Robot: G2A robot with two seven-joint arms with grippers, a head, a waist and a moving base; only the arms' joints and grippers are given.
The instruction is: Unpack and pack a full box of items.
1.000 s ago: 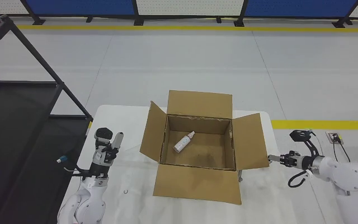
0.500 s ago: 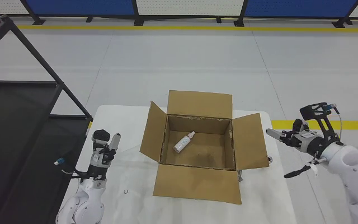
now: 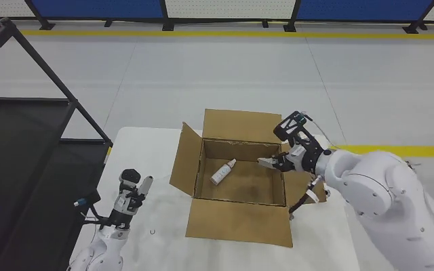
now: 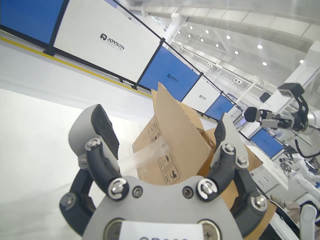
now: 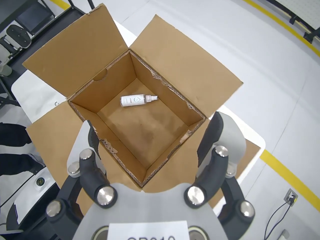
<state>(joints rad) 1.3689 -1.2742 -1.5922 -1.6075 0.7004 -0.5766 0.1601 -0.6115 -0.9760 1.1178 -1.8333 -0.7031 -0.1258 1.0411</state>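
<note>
A clear spray bottle (image 3: 222, 172) with a white label lies on its side on the floor of an open cardboard box (image 3: 237, 227), toward the far left inner corner. The box stands mid-table, all four flaps folded outward.

Your right gripper (image 3: 268, 163) hangs above the box opening by its right wall, fingers spread wide and holding nothing. Your left gripper (image 3: 137, 181) is near the table's left edge, well apart from the box, also wide and empty.

From the right wrist you look straight down past that gripper (image 5: 153, 131) into the box (image 5: 75, 48), with the bottle (image 5: 136, 100) clearest here; its label print is too small to read. Only the left wrist shows the box (image 4: 172, 136) from outside, framed by the left gripper (image 4: 161, 121): clear tape and black handling symbols on its side.

The table (image 3: 156, 146) is white with rounded corners. Beyond it are a pale grey floor with a yellow line (image 3: 224, 33), blue and white wall panels (image 4: 105, 48) and a black rack (image 3: 41, 135) to the left.
</note>
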